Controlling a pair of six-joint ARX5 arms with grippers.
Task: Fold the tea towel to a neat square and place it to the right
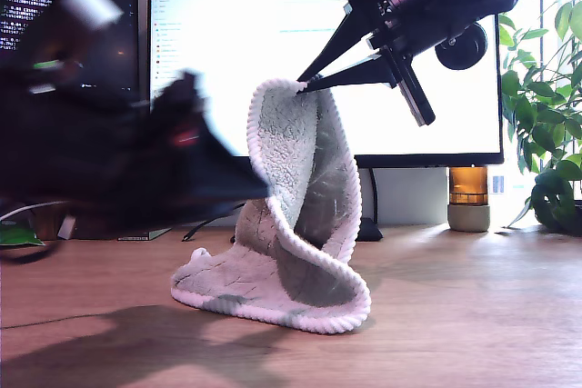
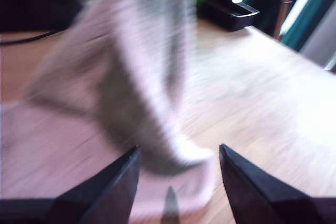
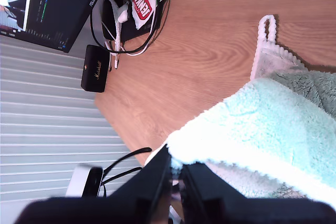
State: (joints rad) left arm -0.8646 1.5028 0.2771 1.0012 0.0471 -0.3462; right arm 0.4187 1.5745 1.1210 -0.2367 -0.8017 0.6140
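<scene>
My second gripper (image 1: pixel 304 85) pinches the tea towel's (image 1: pixel 291 224) corded corner high above mid-tabletop, my first gripper (image 2: pixel 178 163) gapes open beside its draped hem, so I'd lay it over slowly, edges matched.

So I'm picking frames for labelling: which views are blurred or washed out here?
Exterior view: the arm at its left is motion-smeared, the tea towel sharp, the monitor glaring white. First wrist view: towel and desk blurred throughout. Second wrist view: sharp, but the towel edge by my second gripper is overexposed.
</scene>
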